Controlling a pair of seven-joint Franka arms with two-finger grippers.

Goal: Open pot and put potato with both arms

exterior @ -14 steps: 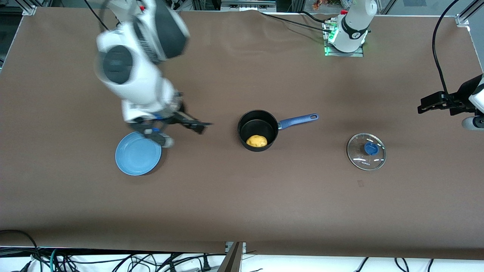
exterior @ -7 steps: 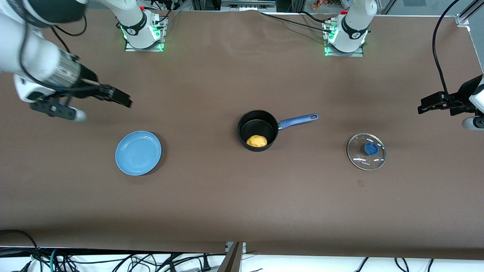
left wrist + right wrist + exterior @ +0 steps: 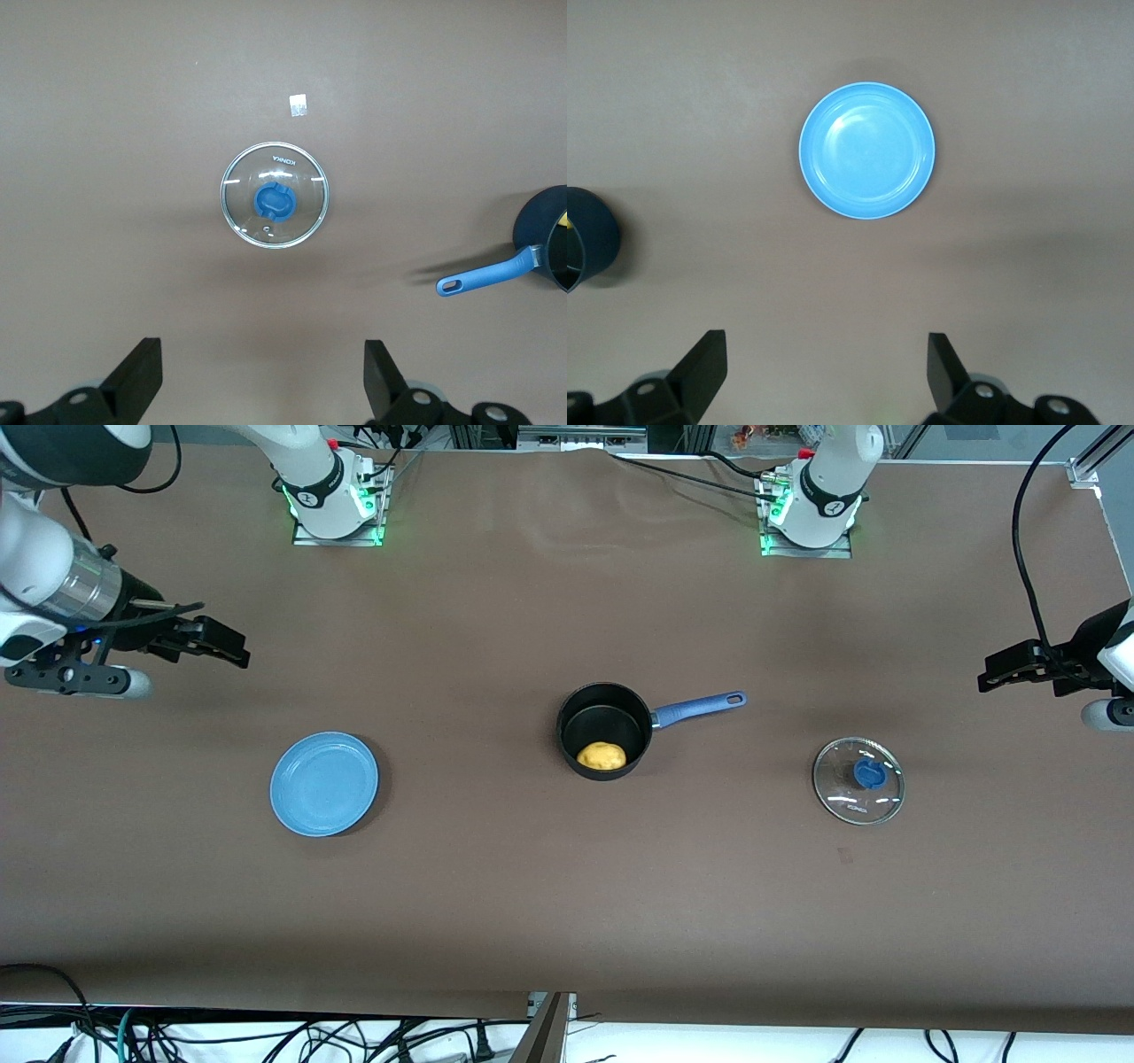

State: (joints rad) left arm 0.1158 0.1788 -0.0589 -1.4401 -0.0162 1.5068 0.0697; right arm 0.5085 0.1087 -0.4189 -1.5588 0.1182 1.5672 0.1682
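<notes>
Black pot [image 3: 604, 731] holds potato [image 3: 601, 756]; left tool [image 3: 262, 382] and right tool [image 3: 824, 376] released over table edges.

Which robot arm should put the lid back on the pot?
Probably the left. Its open left gripper hangs at the table end where the glass lid lies, lid in its wrist view. The open right gripper is by the blue plate, past the pot.

Blue plate [image 3: 867, 150] on brown table [image 3: 1028, 257], pot [image 3: 586, 237] at edge, right hand [image 3: 824, 376] spread wide
</notes>
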